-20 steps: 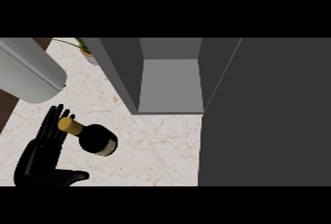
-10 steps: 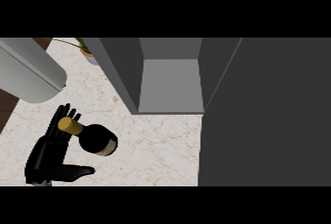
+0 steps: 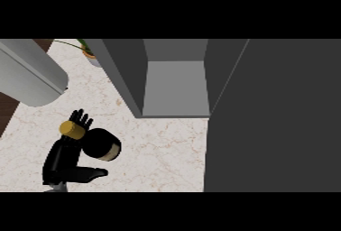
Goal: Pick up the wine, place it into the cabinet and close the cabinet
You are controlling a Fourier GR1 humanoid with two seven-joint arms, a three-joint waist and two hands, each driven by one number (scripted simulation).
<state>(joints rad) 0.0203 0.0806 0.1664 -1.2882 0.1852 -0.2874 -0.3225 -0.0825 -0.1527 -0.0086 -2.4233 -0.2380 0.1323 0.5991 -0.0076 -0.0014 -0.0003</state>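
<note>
Wine bottle (image 3: 101, 143) is standing near the counter's (image 3: 166, 149) left edge, short of the open cabinet (image 3: 174, 85). My left hand (image 3: 66, 155) is alongside it, fingers spread, thumb out, not yet closing. Risk: knuckles nudging the gold cap, tipping it.

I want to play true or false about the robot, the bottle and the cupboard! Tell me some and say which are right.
1. The cabinet is open. True.
2. The wine bottle is inside the cabinet. False: it is on the counter, left of the cabinet.
3. The left hand is right beside the bottle. True.
4. The bottle's cap is red. False: it is gold.
5. A plant shows at the far edge of the counter. True.
6. The right hand is holding the cabinet door. False: no right hand is in view.
</note>
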